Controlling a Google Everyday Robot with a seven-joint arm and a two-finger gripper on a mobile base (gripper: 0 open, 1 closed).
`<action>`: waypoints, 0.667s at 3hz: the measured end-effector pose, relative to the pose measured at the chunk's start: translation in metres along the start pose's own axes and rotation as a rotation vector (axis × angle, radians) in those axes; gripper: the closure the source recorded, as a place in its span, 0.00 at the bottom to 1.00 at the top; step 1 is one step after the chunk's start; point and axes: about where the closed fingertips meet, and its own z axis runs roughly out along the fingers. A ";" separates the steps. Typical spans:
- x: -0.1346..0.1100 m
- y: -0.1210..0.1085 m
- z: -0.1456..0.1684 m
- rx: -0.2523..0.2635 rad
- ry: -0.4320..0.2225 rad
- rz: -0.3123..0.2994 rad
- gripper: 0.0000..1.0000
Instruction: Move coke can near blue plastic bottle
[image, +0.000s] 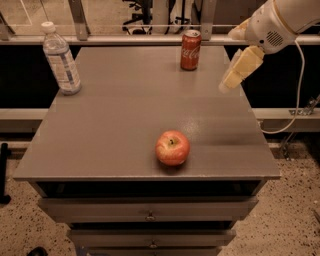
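The coke can (190, 49) stands upright at the far edge of the grey table (125, 125), right of centre. The blue plastic bottle (61, 59), clear with a white cap and a pale label, stands upright near the far left corner. My gripper (229, 62) hangs above the table's right side, to the right of the can and a little nearer than it, not touching it. Its pale fingers (242, 67) are spread open and hold nothing.
A red apple (172, 147) sits near the front edge, at the middle. The table has drawers below its front. A rail and glass panel run behind the table. A cable hangs at the right, beside my arm.
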 end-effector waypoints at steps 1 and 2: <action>0.000 0.002 0.000 -0.002 0.004 -0.002 0.00; -0.003 -0.002 0.006 0.030 -0.042 0.027 0.00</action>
